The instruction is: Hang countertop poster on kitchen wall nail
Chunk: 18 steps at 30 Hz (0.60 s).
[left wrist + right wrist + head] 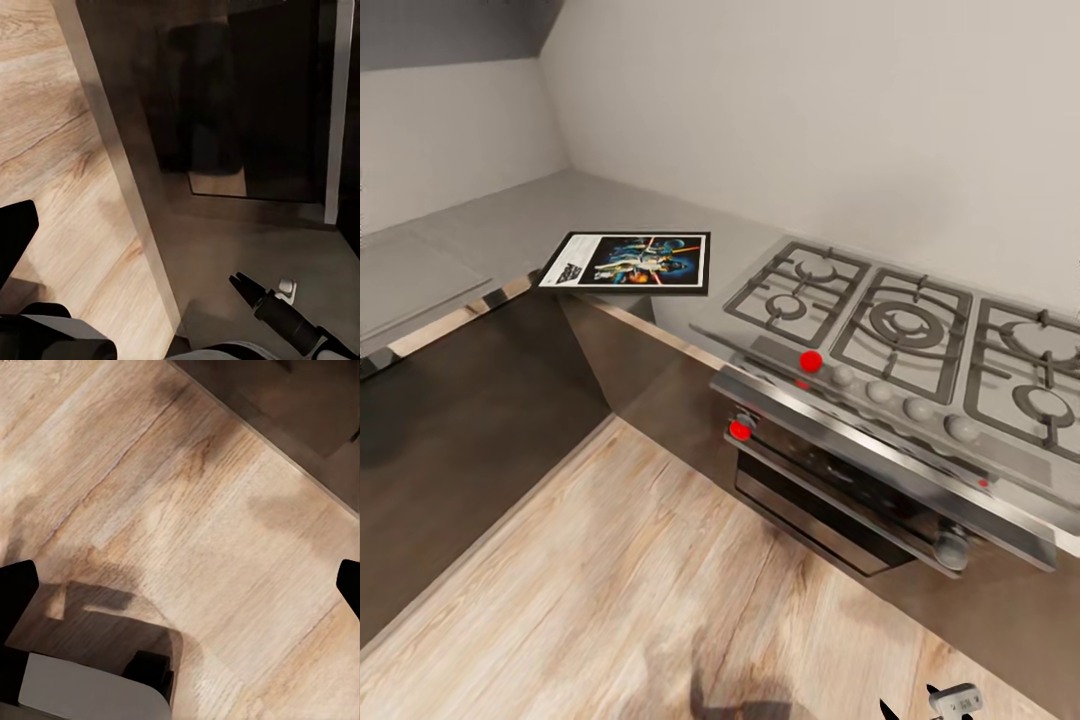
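Poster flat on the countertop, grippers well apart from it.
Head view: poster [628, 262] lies on the kitchen countertop [510, 230] at 11 o'clock, hob [905, 335] at 3 o'clock, grey countertop between; left wrist: right gripper [241, 283], fingers spread wide open, near dark cabinet fronts [247, 97]; right wrist: fingertips [16, 589] spread over floor.

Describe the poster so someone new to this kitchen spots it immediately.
Start at the steel gas hob; on the grey kitchen countertop beside it, near the corner's front edge, lies the poster. It is flat, black-framed, with colourful space artwork, the worktop's one printed item.
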Available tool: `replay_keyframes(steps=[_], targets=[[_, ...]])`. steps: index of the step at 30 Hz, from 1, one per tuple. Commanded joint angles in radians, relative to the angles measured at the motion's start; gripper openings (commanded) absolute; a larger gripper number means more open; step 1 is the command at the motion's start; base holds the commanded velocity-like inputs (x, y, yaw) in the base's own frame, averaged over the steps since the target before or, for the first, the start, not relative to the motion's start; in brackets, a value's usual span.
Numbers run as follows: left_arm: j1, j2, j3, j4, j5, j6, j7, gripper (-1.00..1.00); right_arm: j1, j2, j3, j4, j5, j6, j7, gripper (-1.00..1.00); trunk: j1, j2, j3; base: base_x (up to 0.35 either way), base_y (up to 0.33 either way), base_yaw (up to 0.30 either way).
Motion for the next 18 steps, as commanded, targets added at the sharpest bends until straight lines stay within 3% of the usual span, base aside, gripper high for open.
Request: replay_keyframes(steps=[1, 18], targets=[[0.000, 0.000, 0.000, -0.001, 0.004, 0.011, -0.002, 1.00, 0.000, 0.000, -0.004, 0.001, -0.007, 0.000, 0.010, 1.00, 0.000, 0.000, 0.001, 0.000, 0.000, 0.000], [0.000, 0.002, 0.002, -0.001, 0.004, 0.011, -0.003, 1.00, 0.000, 0.001, -0.004, 0.001, -0.007, 0.000, 0.010, 1.00, 0.000, 0.000, 0.030, 0.000, 0.000, 0.000]])
